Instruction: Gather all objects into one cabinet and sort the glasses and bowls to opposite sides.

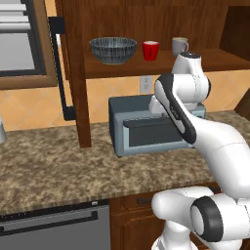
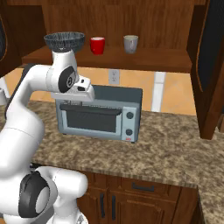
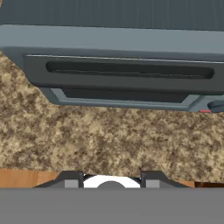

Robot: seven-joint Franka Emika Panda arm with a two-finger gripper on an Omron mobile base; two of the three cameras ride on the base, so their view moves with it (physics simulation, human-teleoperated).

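**Three pieces on the shelf, hand above the counter**

While the arm folds high in front of the toaster oven (image 2: 99, 114), we look straight down from the hand at granite counter (image 3: 109, 140) and the oven's dark door. Our gripper (image 3: 109, 180) shows two dark finger tips (image 3: 71, 179) standing apart at the near edge of the hand view, with nothing between them.

Up on the shelf of the cabinet (image 1: 161, 66) we see the bowl (image 1: 113, 50) at the left end, wide, dark and ribbed. Just right of it stands the red cup (image 1: 150, 50), near but not touching. Further right, the pale grey mug (image 1: 179, 46) sits with its handle turned to the right, partly behind the arm's top joint in the left base view. From the right base view all three stand in one row along the shelf.

On the left, the cabinet door (image 1: 73, 73) hangs open, edge-on to us, its long black bar handle (image 1: 59, 68) facing left. Another open door (image 2: 210, 65) stands at the far right.
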